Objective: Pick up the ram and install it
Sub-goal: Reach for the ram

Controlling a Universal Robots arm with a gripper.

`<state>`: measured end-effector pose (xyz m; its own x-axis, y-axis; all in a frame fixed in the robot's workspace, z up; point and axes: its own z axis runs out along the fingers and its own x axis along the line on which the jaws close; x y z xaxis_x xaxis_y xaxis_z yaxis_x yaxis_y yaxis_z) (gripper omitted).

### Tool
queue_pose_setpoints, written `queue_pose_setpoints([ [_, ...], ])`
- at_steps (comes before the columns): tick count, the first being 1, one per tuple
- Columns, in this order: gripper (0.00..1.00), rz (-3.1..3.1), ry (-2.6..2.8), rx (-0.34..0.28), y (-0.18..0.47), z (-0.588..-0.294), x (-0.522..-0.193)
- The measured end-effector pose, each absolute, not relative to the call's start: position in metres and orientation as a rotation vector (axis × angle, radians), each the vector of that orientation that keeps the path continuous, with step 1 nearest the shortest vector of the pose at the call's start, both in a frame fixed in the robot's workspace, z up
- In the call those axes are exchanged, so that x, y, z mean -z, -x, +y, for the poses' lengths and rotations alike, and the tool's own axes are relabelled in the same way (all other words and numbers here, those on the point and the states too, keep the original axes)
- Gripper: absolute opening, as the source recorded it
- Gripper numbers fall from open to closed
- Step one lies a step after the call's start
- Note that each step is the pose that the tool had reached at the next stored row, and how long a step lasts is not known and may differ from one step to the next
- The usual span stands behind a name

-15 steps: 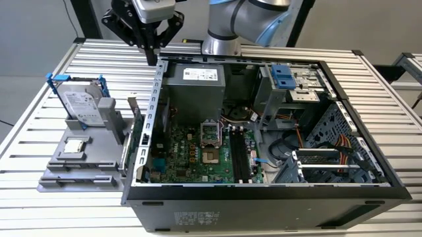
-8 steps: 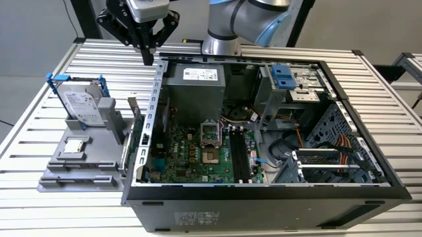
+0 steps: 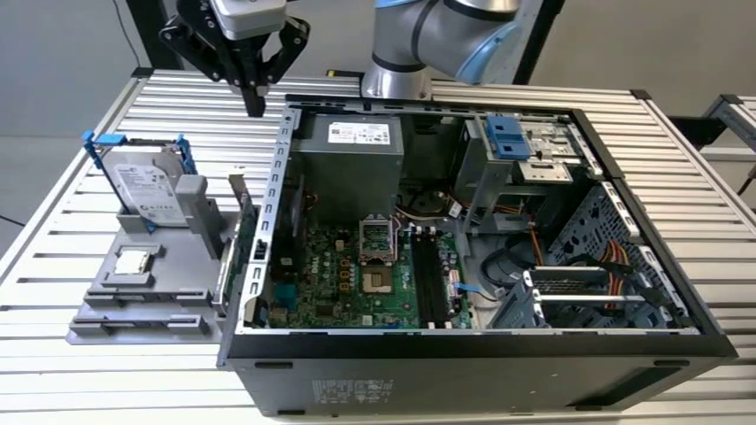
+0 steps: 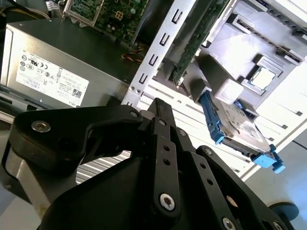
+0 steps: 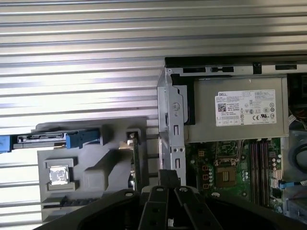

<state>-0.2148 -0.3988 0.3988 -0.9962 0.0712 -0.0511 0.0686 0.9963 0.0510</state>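
Computer case [image 3: 473, 372]: black tower on its side, lid off, its near wall closest to the viewer.
Inside the case: green motherboard [image 3: 343, 274] at the near left, grey power supply [image 3: 349, 164] behind it, cables to the right.
Table [image 3: 71, 381]: slatted metal, carrying everything.
Grey holder [image 3: 198, 212]: just beside the case, on the exterior view's left.
Ram [image 3: 151, 326]: what seems to be a thin dark strip on edge in the holder's nearest tier, well apart from the gripper.
Processor chip [image 3: 133, 260]: flat on the holder's middle step.
Hard drive [image 3: 148, 190]: blue-railed, upright at the holder's far end.
Expansion card [image 3: 244, 248]: green, on edge between holder and case wall.
Gripper [image 3: 254, 106]: black, high above the table by the case's far left corner, jaws closed together, holding nothing.
In the way: expansion card and case wall stand between ram and motherboard.
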Motion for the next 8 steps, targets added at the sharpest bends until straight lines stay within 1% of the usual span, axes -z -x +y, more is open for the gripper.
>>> queue_pose_setpoints([
  [8,0.00,3.084,-0.108,-0.076,0.2248,-0.3988,-0.3996],
])
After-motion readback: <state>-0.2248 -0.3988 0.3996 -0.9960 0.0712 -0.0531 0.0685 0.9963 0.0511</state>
